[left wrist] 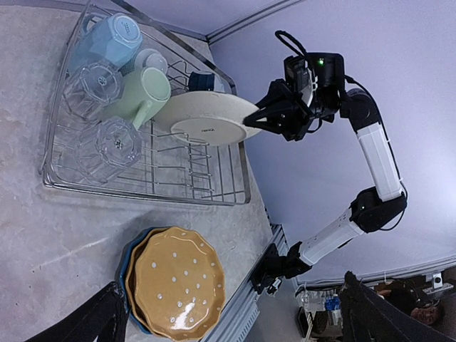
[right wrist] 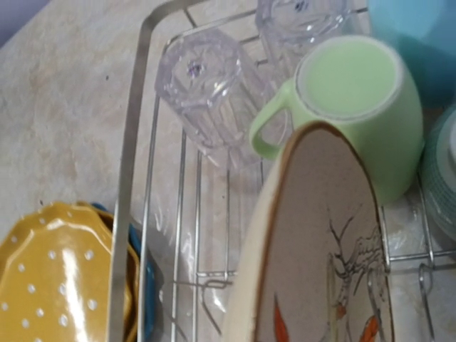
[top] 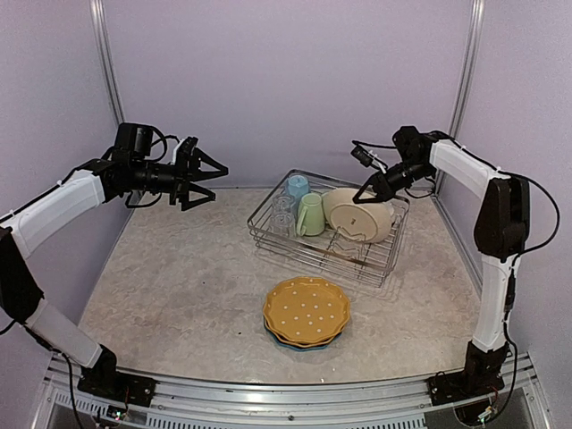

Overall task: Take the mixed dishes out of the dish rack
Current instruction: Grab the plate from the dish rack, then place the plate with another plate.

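The dish rack (top: 268,239) is a silver wire basket at mid-table. A cream bird-print plate (top: 365,222) stands tilted on edge inside it, and my right gripper (top: 365,191) is shut on its top rim, as the left wrist view confirms for this gripper (left wrist: 261,118). A pale green mug (top: 310,214), a light blue mug (top: 298,187) and clear glasses (top: 284,211) fill the rack's left end. A dotted yellow plate (top: 306,309) lies on a blue plate (top: 308,344) in front of the rack. My left gripper (top: 204,175) hangs open above the table's left side, holding nothing.
A dark bowl (left wrist: 201,81) shows behind the cream plate (left wrist: 210,121) in the rack (left wrist: 242,178). Upright prongs (right wrist: 214,278) stand beside the plate (right wrist: 320,249). Purple walls close in the back and both sides. The metal rail (top: 286,398) runs along the near edge.
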Controlling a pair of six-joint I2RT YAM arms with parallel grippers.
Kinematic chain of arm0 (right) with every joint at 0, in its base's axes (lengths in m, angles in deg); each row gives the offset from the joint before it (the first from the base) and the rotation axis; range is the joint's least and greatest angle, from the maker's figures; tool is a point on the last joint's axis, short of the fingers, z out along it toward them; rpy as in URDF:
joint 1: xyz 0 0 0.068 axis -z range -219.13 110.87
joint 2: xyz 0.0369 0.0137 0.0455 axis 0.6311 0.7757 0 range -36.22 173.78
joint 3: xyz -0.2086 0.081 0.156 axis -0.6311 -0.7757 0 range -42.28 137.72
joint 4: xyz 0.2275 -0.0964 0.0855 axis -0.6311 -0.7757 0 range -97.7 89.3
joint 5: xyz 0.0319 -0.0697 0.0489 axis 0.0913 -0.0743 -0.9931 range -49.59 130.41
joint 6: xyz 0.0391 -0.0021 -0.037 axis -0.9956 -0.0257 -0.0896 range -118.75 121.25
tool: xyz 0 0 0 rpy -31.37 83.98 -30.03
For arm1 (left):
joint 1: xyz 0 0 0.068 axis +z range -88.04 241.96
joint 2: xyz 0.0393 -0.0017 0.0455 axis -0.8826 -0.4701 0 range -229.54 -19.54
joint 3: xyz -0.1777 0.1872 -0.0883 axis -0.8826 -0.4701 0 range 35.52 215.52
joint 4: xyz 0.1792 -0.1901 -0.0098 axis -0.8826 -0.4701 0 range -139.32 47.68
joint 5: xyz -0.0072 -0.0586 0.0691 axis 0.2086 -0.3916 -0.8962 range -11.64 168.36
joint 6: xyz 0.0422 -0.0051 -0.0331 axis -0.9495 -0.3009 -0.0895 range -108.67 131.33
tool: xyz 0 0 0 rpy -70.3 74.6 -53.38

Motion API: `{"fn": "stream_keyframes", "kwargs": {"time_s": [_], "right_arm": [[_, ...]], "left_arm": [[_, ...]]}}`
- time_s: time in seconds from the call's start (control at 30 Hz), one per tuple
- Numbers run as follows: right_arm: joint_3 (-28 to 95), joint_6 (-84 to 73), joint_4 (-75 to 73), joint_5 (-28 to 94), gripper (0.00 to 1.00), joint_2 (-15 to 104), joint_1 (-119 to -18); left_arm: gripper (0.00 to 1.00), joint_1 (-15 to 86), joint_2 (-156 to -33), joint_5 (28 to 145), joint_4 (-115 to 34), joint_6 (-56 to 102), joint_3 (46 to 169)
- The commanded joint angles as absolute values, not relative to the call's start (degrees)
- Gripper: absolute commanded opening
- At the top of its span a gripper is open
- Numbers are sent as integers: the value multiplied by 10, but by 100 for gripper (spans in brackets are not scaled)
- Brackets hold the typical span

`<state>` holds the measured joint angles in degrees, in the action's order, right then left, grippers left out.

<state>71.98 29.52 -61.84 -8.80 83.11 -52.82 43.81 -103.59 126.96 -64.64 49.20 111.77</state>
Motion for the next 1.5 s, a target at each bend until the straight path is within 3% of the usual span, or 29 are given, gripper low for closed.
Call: {"fn": "stream_keyframes", "kwargs": {"time_s": [0.0, 0.3, 0.83, 1.03, 1.47], "right_arm": [[733, 211, -546, -111, 0, 756, -528], [736, 138, -502, -87, 0, 723, -532], [639, 78, -423, 53, 0, 619, -625], [614, 65, -417, 98, 0, 592, -696], [430, -14, -316, 299, 0, 520, -912]], "left_arm": [[99, 433, -1023, 1266, -643, 483, 1127], [99, 433, -1021, 1267, -642, 484, 1127], [99, 433, -1019, 1260, -643, 482, 1126], [99, 432, -1015, 1251, -645, 478, 1126], [99, 435, -999, 1213, -657, 458, 1126]]}}
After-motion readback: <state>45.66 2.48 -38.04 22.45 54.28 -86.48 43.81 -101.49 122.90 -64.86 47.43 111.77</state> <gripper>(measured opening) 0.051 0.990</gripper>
